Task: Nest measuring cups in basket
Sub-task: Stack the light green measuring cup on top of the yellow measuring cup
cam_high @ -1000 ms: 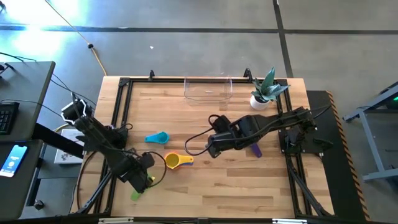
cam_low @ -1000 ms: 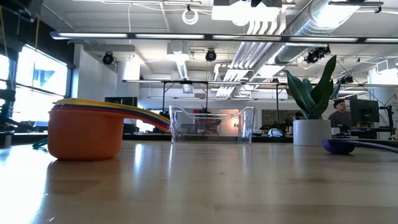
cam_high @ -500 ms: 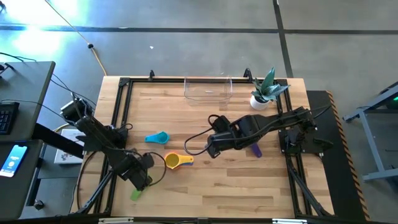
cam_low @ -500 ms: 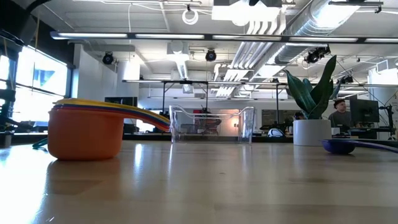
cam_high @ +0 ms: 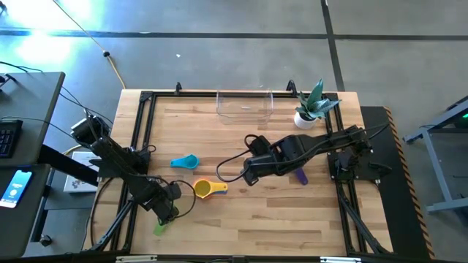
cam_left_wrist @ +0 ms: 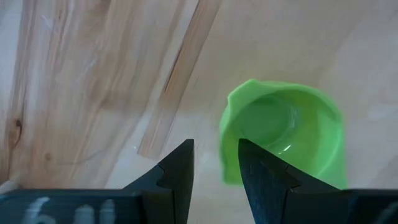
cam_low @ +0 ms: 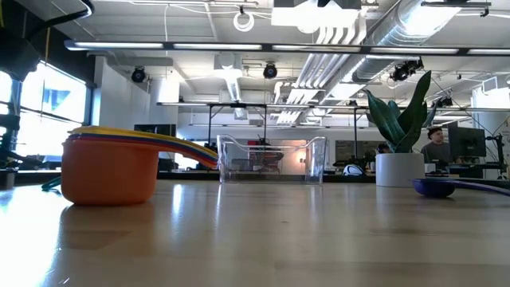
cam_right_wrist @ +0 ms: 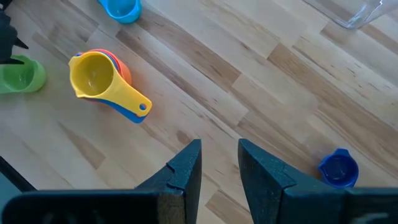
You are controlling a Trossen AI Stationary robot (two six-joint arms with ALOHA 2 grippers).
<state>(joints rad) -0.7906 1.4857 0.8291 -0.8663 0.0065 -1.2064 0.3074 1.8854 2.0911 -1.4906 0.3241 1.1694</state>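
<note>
A green measuring cup point(cam_left_wrist: 283, 140) stands mouth up on the table near its left front corner point(cam_high: 159, 229). My left gripper point(cam_left_wrist: 216, 168) points down just above it, open, with the cup's rim under the gap and under one finger; I cannot see any touch. A nested stack with a yellow cup on top point(cam_high: 208, 189) rests on its orange bottom cup point(cam_low: 110, 171). A light blue cup point(cam_high: 185, 161) lies behind the stack. A dark purple cup point(cam_high: 300, 175) sits under my right arm. My right gripper point(cam_right_wrist: 219, 165) hangs high over mid-table, open and empty. The clear basket point(cam_high: 245, 104) stands at the far edge.
A white pot with a green plant point(cam_high: 307, 117) stands to the right of the basket. Black frame rails point(cam_high: 139, 124) run along the table's sides. Bare wood lies between the stack and the basket point(cam_right_wrist: 261, 68).
My left gripper has sunk toward the green cup, still open and turned slightly about its own axis. The cups and my right arm have kept still.
</note>
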